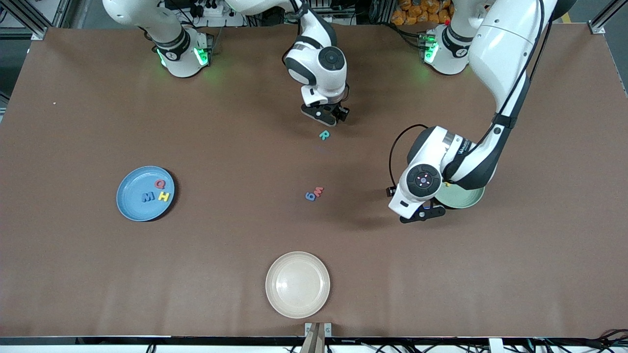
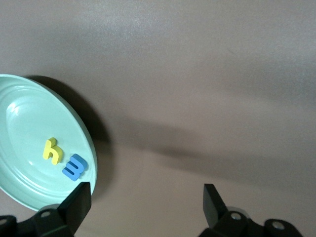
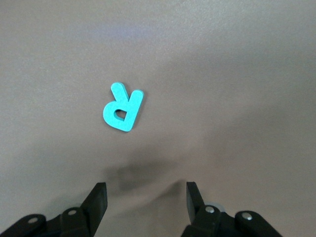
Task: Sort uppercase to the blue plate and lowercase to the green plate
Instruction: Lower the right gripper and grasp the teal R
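Sort is partly done. Blue plate [image 1: 145, 193], toward the right arm's end of the table, holds M [image 1: 147, 197], Q [image 1: 160, 184] and H [image 1: 164, 196]. Green plate [image 2: 29, 143], toward the left arm's end, holds yellow h [image 2: 52, 150] and blue m [image 2: 74, 167], close to each other near the rim.

Still on the bare table: teal R [image 1: 324, 135], flat, lying alone near the middle; blue g [image 1: 310, 196] and red m [image 1: 319, 191], touching, nearer the front camera than R. Beige plate [image 1: 298, 284] sits nearest the camera, with no letters in it.

Right gripper [image 1: 327, 114] hovers over the table just beside R, jaws parted and nothing between them; in its wrist view R lies ahead of the fingertips, not between them. Left gripper [image 1: 422, 212] is over the table at the green plate's edge, jaws wide apart and holding nothing; this arm appears to be waiting.

Step in hand, as I read it: right arm lining up on R, the last uppercase. Next move calls for centring the jaws over R, descending, pinching the thin foam across its width, then carrying it to the blue plate. Height above the table is hard to judge from here.
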### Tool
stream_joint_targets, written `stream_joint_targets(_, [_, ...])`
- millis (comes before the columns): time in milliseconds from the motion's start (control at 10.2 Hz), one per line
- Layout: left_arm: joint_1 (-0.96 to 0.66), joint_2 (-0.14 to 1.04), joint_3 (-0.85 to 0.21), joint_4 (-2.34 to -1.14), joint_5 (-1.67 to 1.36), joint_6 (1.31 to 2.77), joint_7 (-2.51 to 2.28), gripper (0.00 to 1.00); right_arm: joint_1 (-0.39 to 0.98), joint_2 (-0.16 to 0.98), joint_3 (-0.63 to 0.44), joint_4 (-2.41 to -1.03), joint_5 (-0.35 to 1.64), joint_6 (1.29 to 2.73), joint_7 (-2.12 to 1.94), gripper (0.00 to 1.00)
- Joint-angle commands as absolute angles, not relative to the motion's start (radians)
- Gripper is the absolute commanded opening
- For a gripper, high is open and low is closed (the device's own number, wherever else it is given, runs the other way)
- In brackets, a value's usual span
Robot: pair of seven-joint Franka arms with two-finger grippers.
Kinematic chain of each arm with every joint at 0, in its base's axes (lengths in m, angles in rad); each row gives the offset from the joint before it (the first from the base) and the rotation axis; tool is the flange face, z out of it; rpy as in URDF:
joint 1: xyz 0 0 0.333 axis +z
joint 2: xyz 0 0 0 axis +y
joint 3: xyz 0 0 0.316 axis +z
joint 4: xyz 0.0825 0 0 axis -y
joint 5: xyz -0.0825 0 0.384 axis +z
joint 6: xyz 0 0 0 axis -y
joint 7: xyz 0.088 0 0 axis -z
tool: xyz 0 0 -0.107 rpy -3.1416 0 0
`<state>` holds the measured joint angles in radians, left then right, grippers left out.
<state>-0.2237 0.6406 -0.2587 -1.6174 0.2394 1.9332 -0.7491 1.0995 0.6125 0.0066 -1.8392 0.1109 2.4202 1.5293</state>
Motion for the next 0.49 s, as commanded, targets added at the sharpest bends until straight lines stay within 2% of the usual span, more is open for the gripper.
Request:
stream_joint_targets(0, [-0.232,0.653,-0.256,-1.598,0.238,1.936,-0.772,1.0,1.088,0.64,0.005,-1.792,0.086,2.416,1.543,0.73])
stream_joint_targets(390, [-0.238,0.653,-0.256,-1.598,0.238,1.936,-0.788,1.0,1.077,0.67,0.003,-1.772,0.055,2.418,1.54,0.72])
